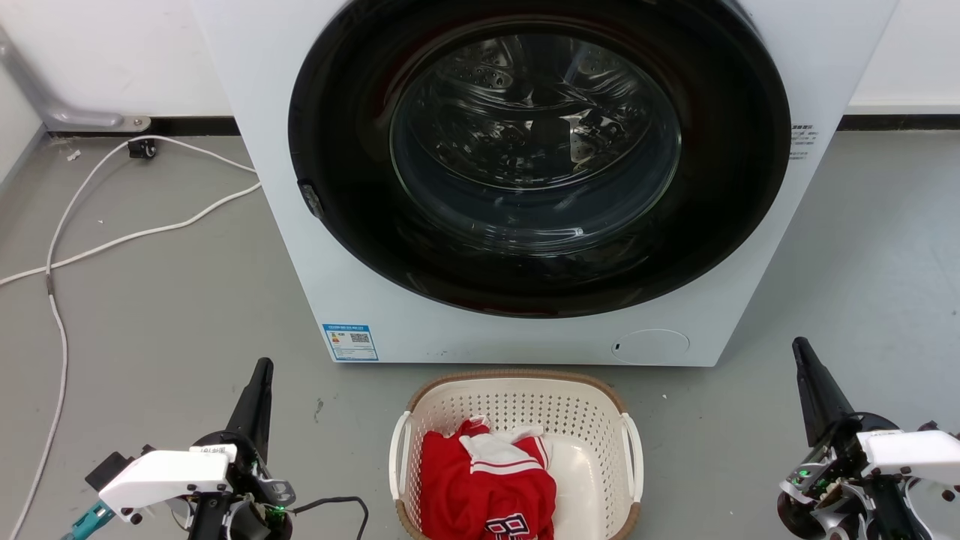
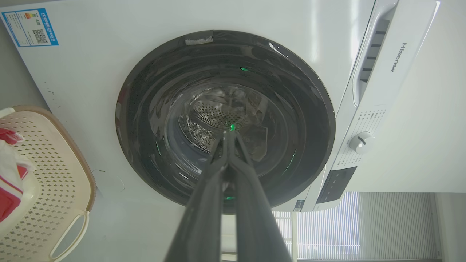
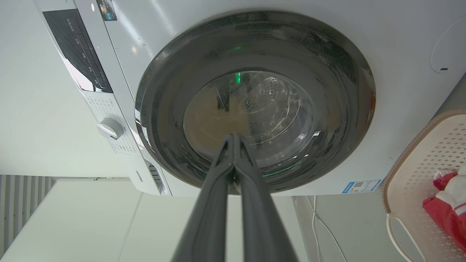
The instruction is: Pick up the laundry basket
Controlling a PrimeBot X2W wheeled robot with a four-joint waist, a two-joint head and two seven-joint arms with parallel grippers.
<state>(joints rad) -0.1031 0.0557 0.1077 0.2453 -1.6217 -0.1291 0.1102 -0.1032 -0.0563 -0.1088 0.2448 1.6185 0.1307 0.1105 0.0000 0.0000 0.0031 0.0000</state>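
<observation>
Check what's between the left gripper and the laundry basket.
Head view: bare grey floor between the left gripper and the laundry basket; a thin black cable loops nearer the camera.

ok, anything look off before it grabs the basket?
Nothing stands out. The laundry basket sits upright before the washing machine, red-and-white garment inside, nothing spilled. A white cable trails loose well to its left.
</observation>
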